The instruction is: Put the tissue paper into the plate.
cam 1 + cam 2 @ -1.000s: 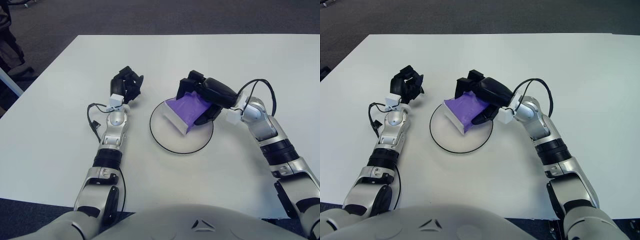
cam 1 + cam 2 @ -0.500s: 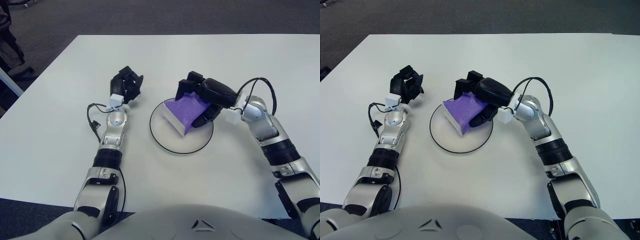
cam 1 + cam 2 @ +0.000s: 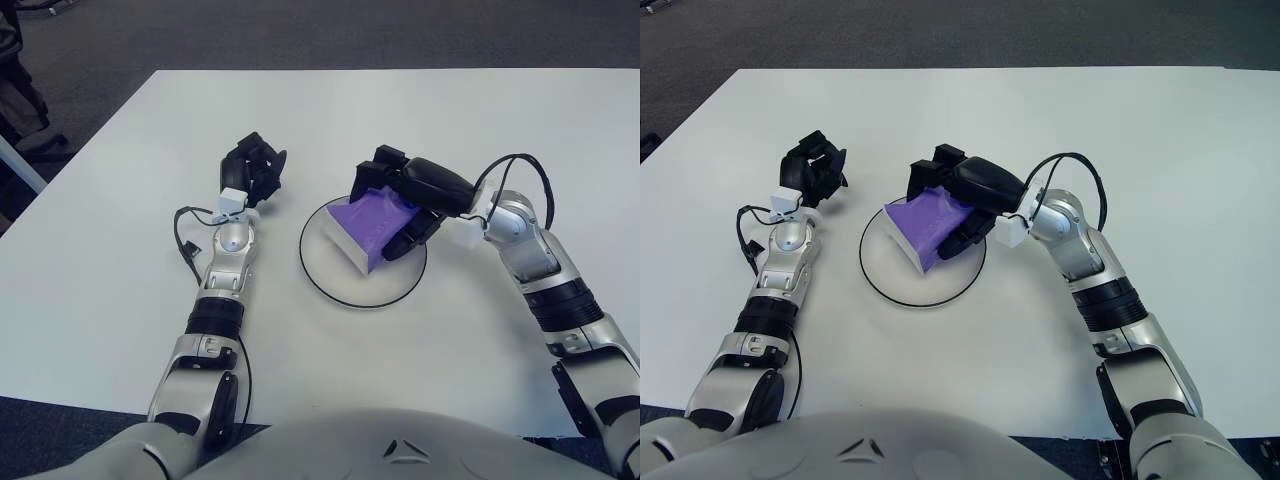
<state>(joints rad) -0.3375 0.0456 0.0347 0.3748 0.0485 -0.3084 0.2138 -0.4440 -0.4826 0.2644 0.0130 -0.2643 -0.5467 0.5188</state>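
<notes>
On the white table (image 3: 120,290) sits a round white plate (image 3: 340,281) with a thin dark rim. It lies near the middle, between the two arms.

A purple tissue pack (image 3: 366,226) with a white edge is over the plate. It is tilted, with its white end low on the plate and its far end up in the right hand (image 3: 412,195). The black fingers (image 3: 954,167) curl over the far side of the pack, and the thumb presses its near side. So the right hand is gripping the pack, and its arm reaches in from the right.

The left hand (image 3: 254,169) is held above the table just to the left of the plate, not touching it. Its black fingers are curled in and hold nothing. A black cable (image 3: 186,248) loops beside its wrist.
</notes>
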